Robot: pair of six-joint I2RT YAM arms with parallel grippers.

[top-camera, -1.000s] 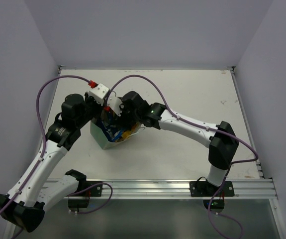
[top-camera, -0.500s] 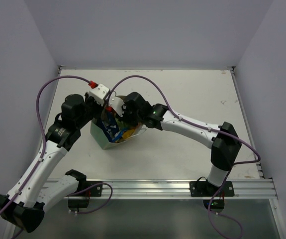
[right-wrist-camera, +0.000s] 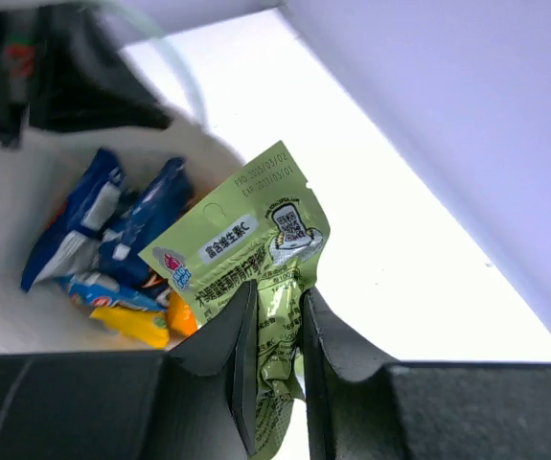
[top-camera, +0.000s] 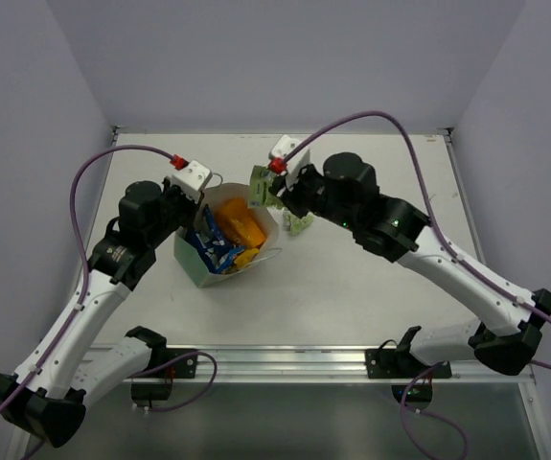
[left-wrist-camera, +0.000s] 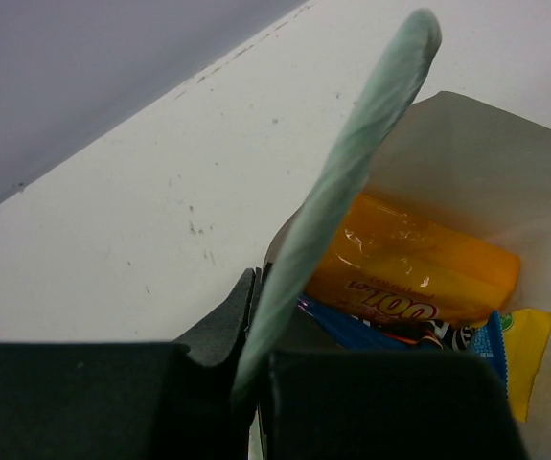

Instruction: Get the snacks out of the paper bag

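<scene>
Glossy plastic green sachet [right-wrist-camera: 246,251], matt paper bag [left-wrist-camera: 352,182].

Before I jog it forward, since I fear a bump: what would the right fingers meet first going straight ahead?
Past the green sachet the right fingers hold, probably the rim of the paper bag; depth is unclear.

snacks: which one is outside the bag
The pale green sachet in the right gripper; the orange pouch, blue bags and yellow pack lie inside the paper bag.
</scene>
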